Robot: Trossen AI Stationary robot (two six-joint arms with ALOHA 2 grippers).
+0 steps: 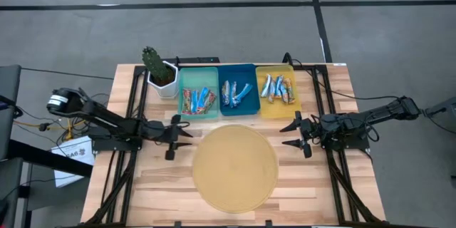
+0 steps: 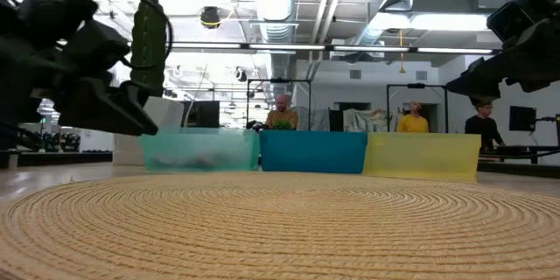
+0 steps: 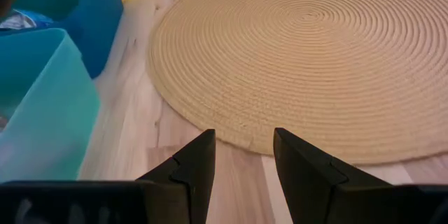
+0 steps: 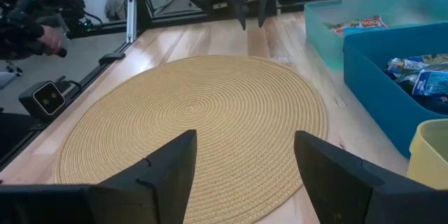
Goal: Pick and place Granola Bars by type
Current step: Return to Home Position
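The granola bars lie sorted in three trays at the table's far side: red and blue ones point(image 1: 198, 100) in the teal tray point(image 1: 199, 91), blue-white ones point(image 1: 235, 92) in the blue tray point(image 1: 239, 89), tan-silver ones point(image 1: 278, 87) in the yellow tray point(image 1: 276, 90). My left gripper point(image 1: 184, 137) is open and empty at the left rim of the round woven mat point(image 1: 235, 167). My right gripper point(image 1: 293, 134) is open and empty at the mat's right rim.
A potted cactus point(image 1: 158, 70) stands left of the teal tray. The trays' walls show behind the mat in the low view point(image 2: 311, 151). People show in the room beyond the table point(image 2: 282, 112).
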